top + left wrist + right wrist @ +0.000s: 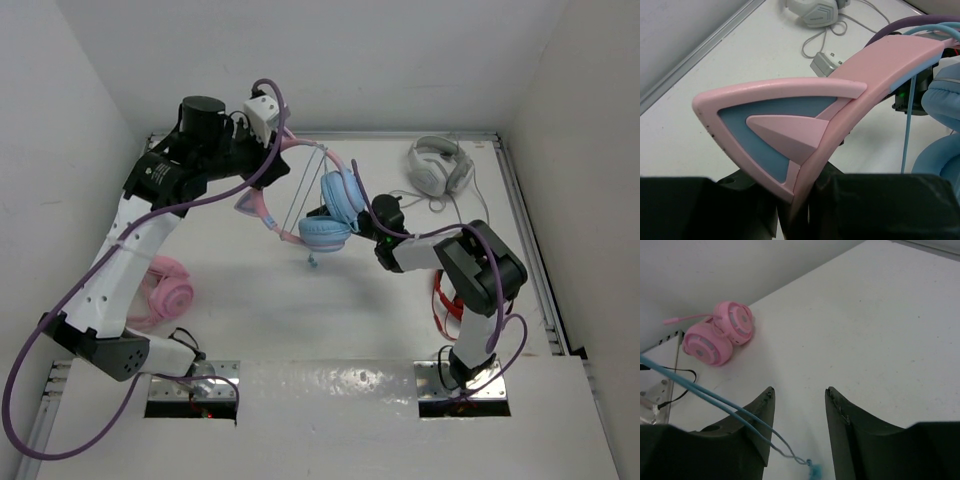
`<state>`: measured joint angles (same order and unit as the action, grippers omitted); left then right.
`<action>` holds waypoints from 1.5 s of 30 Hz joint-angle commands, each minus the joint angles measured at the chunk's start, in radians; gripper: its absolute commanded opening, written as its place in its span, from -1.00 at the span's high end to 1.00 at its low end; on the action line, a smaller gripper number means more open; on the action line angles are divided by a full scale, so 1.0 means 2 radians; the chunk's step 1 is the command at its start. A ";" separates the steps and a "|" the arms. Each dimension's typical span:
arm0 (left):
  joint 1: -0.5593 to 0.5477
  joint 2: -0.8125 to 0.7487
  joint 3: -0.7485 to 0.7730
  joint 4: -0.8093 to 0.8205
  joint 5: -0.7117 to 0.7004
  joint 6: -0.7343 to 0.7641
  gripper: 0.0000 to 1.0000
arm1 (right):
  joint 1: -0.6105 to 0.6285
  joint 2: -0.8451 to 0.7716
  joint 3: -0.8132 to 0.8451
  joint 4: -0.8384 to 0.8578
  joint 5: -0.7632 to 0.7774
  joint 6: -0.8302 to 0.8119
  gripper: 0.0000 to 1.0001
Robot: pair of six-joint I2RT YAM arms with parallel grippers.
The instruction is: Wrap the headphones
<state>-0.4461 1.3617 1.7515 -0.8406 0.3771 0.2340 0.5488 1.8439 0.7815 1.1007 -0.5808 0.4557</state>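
Above the middle of the counter (pixel 300 320), toward its far edge, the headphones (pixel 340 197) hang lifted off the surface. The left gripper (pixel 800 200) is clamped on the pink headband (pixel 890 55), right beside one of its cat ears (pixel 775 135), which fills most of the left wrist view. The two light-blue ear cups (pixel 326 234) dangle together below the band, and the thin pale cable (pixel 715 400) runs down from them, its plug end (pixel 313 262) hanging just under the lower cup.

The right gripper (pixel 797 392) sits just beside the cups on their right side. Its fingers (pixel 757 420) are spread apart with the cable's end hanging between them, and the cable crosses in front of its left finger; whether it touches is hard to tell.

Near the left edge of the counter lies an all-pink pair of headphones (pixel 165 290), well apart from the held pair. A white pair (pixel 440 165) rests in the far right corner with its cord curled beside it.
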 commanded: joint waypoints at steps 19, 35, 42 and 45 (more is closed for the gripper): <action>0.116 0.001 0.072 0.086 0.068 -0.189 1.00 | 0.061 0.061 -0.038 0.094 0.073 0.038 1.00; 0.288 0.031 -0.054 0.248 0.012 -0.333 1.00 | 0.182 -0.037 -0.059 -0.113 0.089 -0.140 1.00; 0.308 0.053 -0.100 0.317 -0.045 -0.330 1.00 | 0.236 -0.064 0.011 -0.275 0.070 -0.216 1.00; 0.308 0.064 -0.129 0.340 -0.076 -0.311 1.00 | 0.256 -0.071 0.046 -0.332 0.061 -0.248 1.00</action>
<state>0.1471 1.4891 1.4967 -0.4313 0.3523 -0.3489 0.9958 1.7382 0.8207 0.6884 -0.3843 0.0830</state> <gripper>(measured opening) 0.192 0.002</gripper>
